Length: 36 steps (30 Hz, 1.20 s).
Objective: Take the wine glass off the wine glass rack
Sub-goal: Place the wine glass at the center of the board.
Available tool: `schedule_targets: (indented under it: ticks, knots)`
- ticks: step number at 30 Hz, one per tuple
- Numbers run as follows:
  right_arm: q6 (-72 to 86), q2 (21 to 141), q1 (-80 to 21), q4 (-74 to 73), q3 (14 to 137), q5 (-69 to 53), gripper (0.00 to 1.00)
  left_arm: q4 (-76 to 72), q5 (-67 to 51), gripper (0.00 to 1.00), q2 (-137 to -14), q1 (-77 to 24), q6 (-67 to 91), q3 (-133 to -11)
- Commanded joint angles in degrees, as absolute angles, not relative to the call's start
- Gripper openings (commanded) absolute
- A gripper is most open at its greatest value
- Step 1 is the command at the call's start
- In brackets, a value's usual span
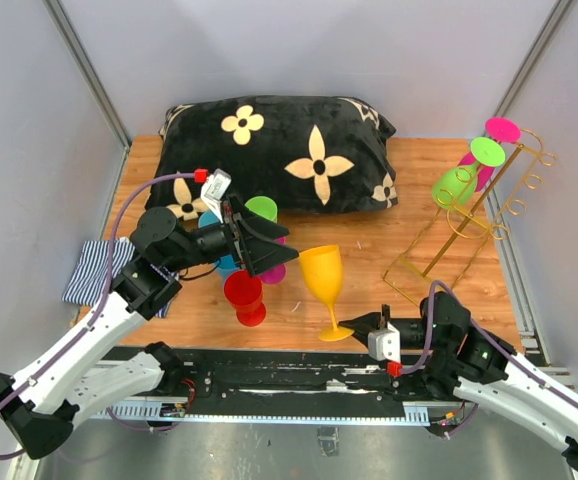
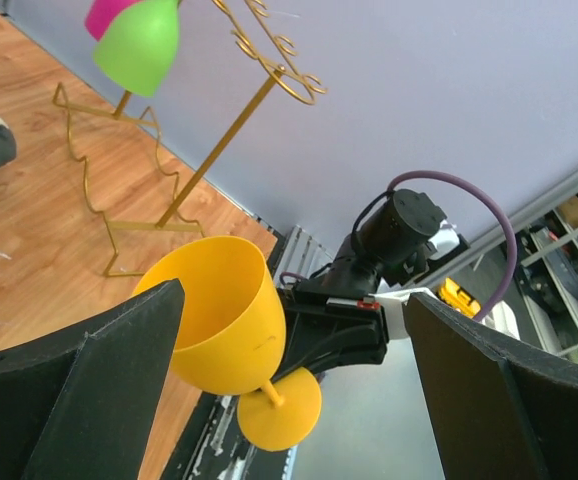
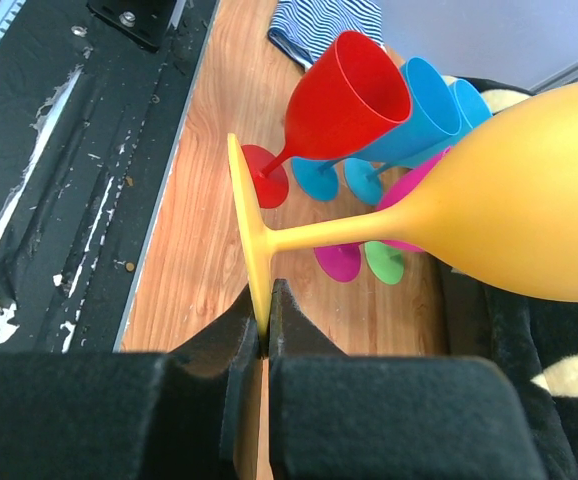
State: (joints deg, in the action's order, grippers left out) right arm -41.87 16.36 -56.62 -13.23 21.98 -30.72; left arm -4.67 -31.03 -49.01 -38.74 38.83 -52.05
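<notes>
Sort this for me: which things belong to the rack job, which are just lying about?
Job: wine glass rack; green glass and pink glass hanging on it; yellow glass, its foot pinched by the right gripper.
Lying about: flowered pillow; striped cloth; red glass, standing upright.

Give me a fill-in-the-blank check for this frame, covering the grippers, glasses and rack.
The glass in the right gripper is ___.
The left gripper is ___.
The rack holds a pink glass and a ___ one.
Missing words: yellow; open; green.
</notes>
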Motion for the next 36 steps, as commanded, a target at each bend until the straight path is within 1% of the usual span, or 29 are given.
schedule_targets:
  ticks: [1, 11, 24, 29, 33, 36]
  knots:
    - [-42.90, 16.65, -57.97, -12.68, 23.54, -33.71, 0.01, -7.04, -35.56, 0.97, -49.97, -38.41, 38.31, -52.39]
    - [-42.25, 16.12, -57.93, -13.00, 23.65, -36.44, 0.01, -10.53, -39.15, 0.93, -51.06, -38.41, 39.18, -50.86]
    - [-41.99, 14.98, -57.94, -12.09, 23.48, -36.59, 0.01, -12.69, -43.73, 0.89, -52.84, -38.49, 40.30, -49.04]
    - [-41.84, 15.06, -57.93, -11.62, 23.47, -37.32, 0.01, -13.43, -46.30, 0.87, -54.06, -39.98, 39.42, -49.19]
    - [-41.98, 15.72, -57.96, -10.81, 23.42, -37.70, 0.01, -10.32, -47.31, 0.83, -55.41, -41.81, 36.42, -50.34]
    - [-42.10, 16.59, -57.93, -10.59, 23.76, -37.92, 0.01, -9.06, -48.52, 0.77, -55.72, -42.33, 34.90, -50.67]
